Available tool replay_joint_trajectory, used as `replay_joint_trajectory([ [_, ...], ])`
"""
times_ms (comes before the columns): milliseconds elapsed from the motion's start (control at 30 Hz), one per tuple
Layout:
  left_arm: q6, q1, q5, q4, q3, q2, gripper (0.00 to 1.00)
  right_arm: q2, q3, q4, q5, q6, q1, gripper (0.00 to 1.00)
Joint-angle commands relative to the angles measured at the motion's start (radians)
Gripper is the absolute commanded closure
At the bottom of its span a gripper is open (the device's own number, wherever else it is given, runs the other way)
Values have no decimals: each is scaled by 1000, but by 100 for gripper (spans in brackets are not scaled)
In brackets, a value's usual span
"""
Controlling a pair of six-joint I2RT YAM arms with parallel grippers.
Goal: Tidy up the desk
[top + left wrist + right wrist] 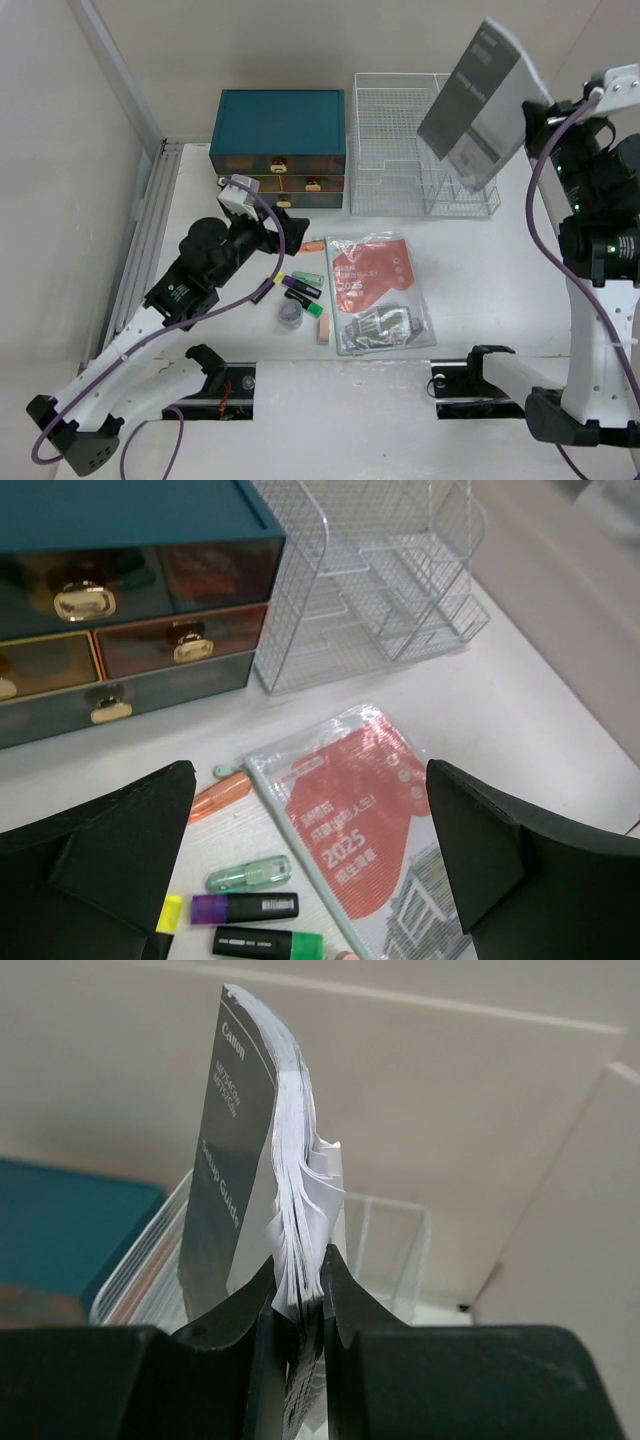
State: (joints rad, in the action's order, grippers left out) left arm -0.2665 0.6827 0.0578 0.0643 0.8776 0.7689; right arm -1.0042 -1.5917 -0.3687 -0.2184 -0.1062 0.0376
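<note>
Desk (500,275): large flat white matte tabletop, lying level beneath both arms. Its long axis runs left–right in the top view, with two rectangular cut-outs on the near edge by the arm bases.

Right gripper (298,1275): clamped on a thick grey booklet (235,1160), raised on edge over the right end of the white wire-mesh tray rack (395,130). The cover reads "Canon" and "Setup Guide".

Left gripper (310,780): spread wide and holding nothing, in front of the teal drawer box, left of a clear pouch with red-orange sheet (350,820) printed "2025".

Teal drawer box (278,120): at the far edge, just left of the rack.
</note>
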Motion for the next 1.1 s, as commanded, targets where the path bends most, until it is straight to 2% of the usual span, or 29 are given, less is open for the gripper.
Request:
replay_joint_trajectory([
  [0,21,-8,-13,-4,-15,9,0,-62,-108,259,259,7,-10,100],
  [167,39,-8,-13,-4,-25,9,0,-151,-99,385,460,-49,-48,100],
  [333,39,-8,-13,-4,-34,9,0,-218,22,595,602,-208,-139,100],
  [767,49,-8,-13,-4,-43,27,0,-467,59,724,557,-227,-169,100],
  [1067,58,-17,-32,-4,-43,58,0,-643,122,930,466,-227,-169,100],
])
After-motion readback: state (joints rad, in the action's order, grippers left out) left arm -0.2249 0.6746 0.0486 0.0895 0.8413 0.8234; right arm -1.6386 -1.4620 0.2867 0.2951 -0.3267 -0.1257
